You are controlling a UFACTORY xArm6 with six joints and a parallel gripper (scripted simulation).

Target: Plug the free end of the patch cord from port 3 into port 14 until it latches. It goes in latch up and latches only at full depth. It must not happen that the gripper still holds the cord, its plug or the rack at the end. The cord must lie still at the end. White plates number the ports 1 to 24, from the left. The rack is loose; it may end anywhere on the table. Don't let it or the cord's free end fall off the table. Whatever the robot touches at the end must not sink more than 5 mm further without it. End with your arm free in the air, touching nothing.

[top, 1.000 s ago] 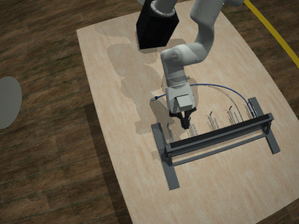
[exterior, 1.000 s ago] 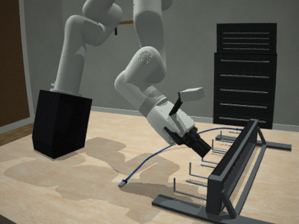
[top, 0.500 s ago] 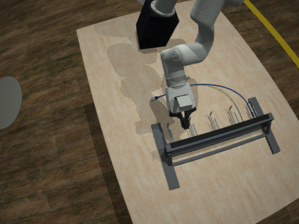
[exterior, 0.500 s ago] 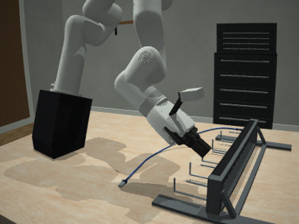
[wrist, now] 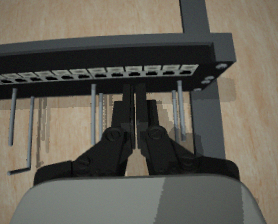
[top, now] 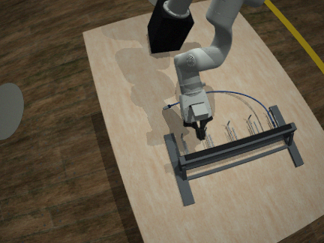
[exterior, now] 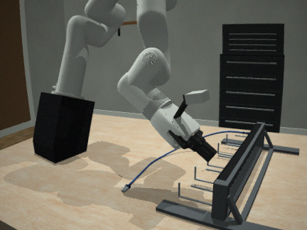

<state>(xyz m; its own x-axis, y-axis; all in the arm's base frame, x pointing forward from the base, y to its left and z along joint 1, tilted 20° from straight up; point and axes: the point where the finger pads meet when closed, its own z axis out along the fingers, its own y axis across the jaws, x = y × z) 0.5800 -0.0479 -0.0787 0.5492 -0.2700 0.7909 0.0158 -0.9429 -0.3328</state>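
Note:
The dark rack stands on the table, its row of ports facing my arm. A blue patch cord arcs from the rack's far end over the table. Its free plug lies on the table behind and right of my wrist; it also shows in the exterior view. My gripper is shut with nothing between the fingers. It points down at an angle toward the panel, its fingertips just short of the ports near the rack's right end in the wrist view. The gripper also shows in the exterior view.
Thin grey cable-management bars stick out from the rack on both sides of my fingers. The arm's black base stands at the table's far side. A black cabinet stands beyond the table. The rack's feet stretch across the table.

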